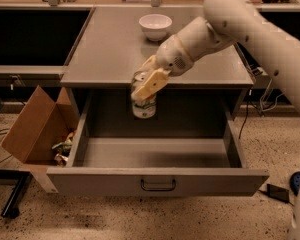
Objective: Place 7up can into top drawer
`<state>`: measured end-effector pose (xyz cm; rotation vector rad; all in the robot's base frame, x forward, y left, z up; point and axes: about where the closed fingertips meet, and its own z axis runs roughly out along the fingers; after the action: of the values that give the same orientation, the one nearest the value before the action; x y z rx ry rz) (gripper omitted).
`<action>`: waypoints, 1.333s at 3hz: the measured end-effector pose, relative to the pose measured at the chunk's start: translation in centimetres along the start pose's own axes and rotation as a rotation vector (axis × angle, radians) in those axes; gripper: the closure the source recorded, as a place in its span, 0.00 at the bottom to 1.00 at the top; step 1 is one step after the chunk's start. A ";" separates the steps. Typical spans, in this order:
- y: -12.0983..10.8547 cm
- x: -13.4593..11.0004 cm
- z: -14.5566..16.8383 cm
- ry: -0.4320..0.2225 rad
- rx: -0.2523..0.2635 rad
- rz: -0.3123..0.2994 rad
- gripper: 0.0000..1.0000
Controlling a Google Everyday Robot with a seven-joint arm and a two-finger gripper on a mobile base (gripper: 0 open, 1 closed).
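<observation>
Hanging in the air just in front of the surface's front edge, above the back part of the open top drawer [155, 153]: the 7up can [144, 107], roughly upright, base well clear of the drawer floor. Clamped on its upper half by the claw [143, 90], with 1 cream finger [151, 83] slanting across the near side and the 2nd hidden behind the can. Reaching in from the right, over the surface [110, 49]: the pale arm [230, 19].

Judged as the lowering step, with the can not yet in the drawer. To do it well:

- Bring the can straight down, keeping it upright, onto bare grey floor near the middle of the drawer.
- Keep the wrist off the surface's front lip, just behind the can.
- Hold the squeeze right down to contact with the floor. Avoid letting go from this height, given the likely risk of a light can tipping or rolling.
- Then part the fingers only enough to free it, and rise straight up without dragging it over.
- Stay away from the side walls and from the dark handle [158, 185] on the front panel.

Further out: white bowl [155, 25] at the back of the surface, well apart from the claw. Brown cardboard box [32, 126] on the ground left of the drawer, just beside its left wall, with some litter inside.
</observation>
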<state>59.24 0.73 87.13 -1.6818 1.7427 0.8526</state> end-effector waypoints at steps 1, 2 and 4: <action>2.7 0.7 4.9 0.050 -0.078 -0.069 1.00; 3.7 2.9 8.8 0.102 -0.066 -0.096 1.00; 0.8 8.1 14.8 0.140 0.146 -0.061 1.00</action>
<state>57.57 6.96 71.57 -1.7229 1.7894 0.5778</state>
